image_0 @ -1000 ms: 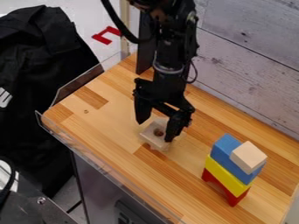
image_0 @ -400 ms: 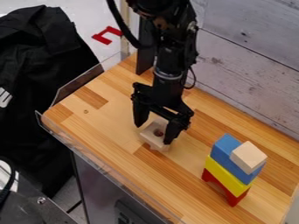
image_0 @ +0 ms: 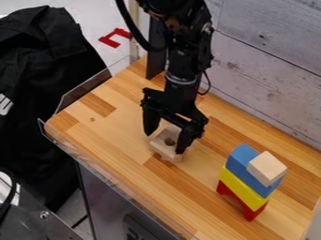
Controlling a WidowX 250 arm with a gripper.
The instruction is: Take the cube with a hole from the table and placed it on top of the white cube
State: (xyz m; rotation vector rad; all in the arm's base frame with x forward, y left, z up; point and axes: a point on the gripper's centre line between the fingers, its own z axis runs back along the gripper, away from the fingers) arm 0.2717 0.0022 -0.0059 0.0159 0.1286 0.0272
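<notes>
Black and two-fingered, the robot's gripper hangs low over a wooden table, its fingers parted at opposite sides of a pale wooden cube with a hole. The gripper is open fairly wide, the cube between its fingers; whether either finger touches the wood cannot be told from this angle. The cube sits on the tabletop, its dark round hole facing up.

Well apart from it, toward the right side of the view, stands a stack of toy blocks: a red arch at the base, a yellow block on that, a blue block above, and a plain whitish cube on top, turned askew to the blue.

Whitewashed boards rise behind the table. Black cloth drapes at left, near a red marking on the pale surface beyond.
</notes>
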